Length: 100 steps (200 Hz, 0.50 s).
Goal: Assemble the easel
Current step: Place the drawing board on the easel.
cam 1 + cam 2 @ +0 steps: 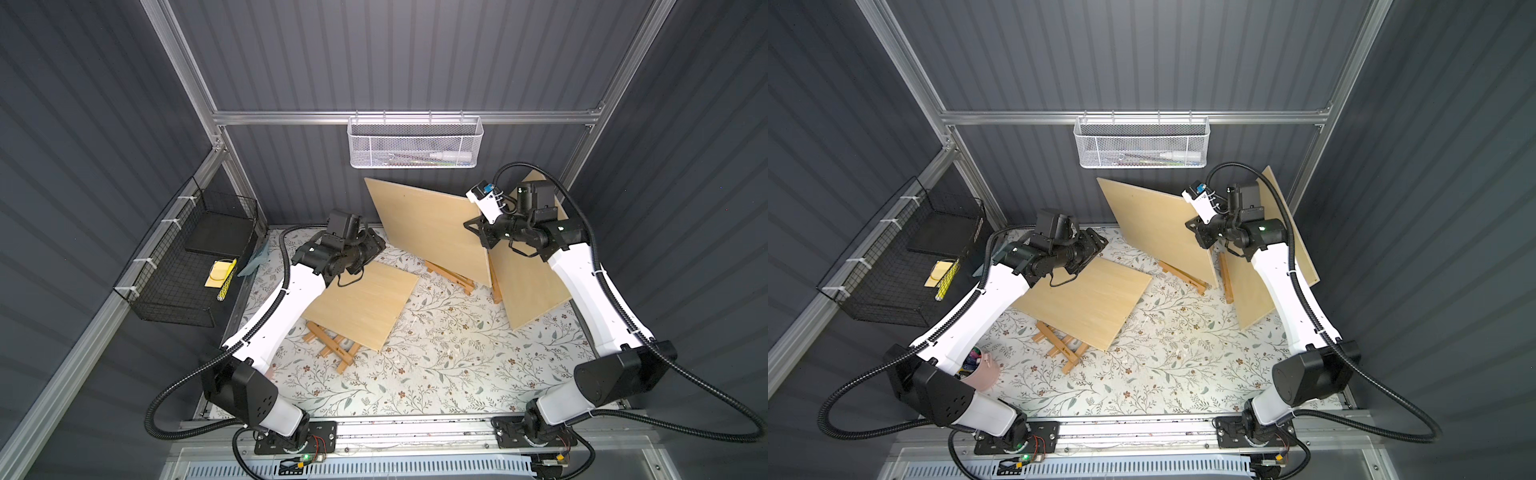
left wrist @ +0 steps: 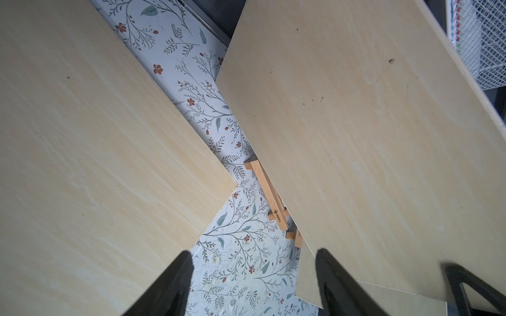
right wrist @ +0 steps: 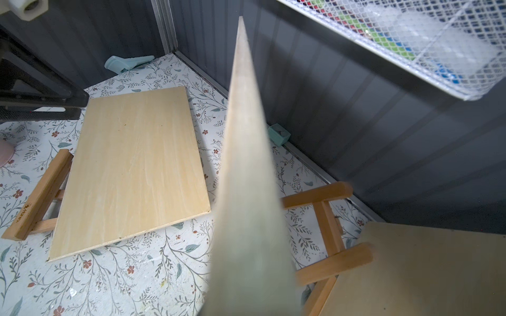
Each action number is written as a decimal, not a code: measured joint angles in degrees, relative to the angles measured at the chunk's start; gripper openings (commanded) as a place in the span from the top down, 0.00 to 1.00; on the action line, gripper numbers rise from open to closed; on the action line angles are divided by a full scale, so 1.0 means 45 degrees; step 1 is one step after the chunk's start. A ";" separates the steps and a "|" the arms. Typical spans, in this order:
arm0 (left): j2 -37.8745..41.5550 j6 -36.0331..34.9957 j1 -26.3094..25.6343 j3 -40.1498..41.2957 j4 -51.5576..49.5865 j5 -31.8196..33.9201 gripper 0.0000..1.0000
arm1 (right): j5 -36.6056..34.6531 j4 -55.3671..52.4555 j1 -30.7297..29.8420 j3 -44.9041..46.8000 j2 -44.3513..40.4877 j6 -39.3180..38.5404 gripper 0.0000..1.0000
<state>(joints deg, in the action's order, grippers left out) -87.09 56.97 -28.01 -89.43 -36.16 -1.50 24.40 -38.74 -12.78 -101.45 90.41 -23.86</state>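
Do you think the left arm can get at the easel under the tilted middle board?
Probably yes: the left gripper is open, and the easel pokes out beneath the middle board, bare table between.

Left arm [image 1: 291, 299] raised, jaws apart; right arm [image 1: 582, 282] raised, jaws clamped.

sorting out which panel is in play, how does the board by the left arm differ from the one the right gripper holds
The left board lies nearly flat over a small easel; the middle board stands steeply on edge. The left board is free, beside the open left gripper; the middle board is pinched by the right gripper. Both are pale wooden rectangles.
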 measured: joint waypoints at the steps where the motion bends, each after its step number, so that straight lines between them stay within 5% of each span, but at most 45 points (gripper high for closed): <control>1: 0.0000 0.0000 0.0000 0.0000 0.0000 0.0000 0.27 | 0.0000 -0.0005 0.0000 -0.0019 0.0015 -0.0005 1.00; 51: 0.0000 0.0005 0.0000 0.0189 0.0039 0.0000 0.27 | 0.0243 -0.0233 0.0121 -0.0389 0.0359 -0.0544 1.00; 100: 0.0000 0.0005 0.0000 0.0233 0.0049 0.0000 0.27 | 0.0899 0.0840 0.0782 0.1753 -0.0627 -0.0515 1.00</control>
<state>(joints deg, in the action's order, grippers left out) -87.09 56.99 -28.01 -88.38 -35.94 -1.50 28.45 -34.96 -9.26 -93.56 87.59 -26.17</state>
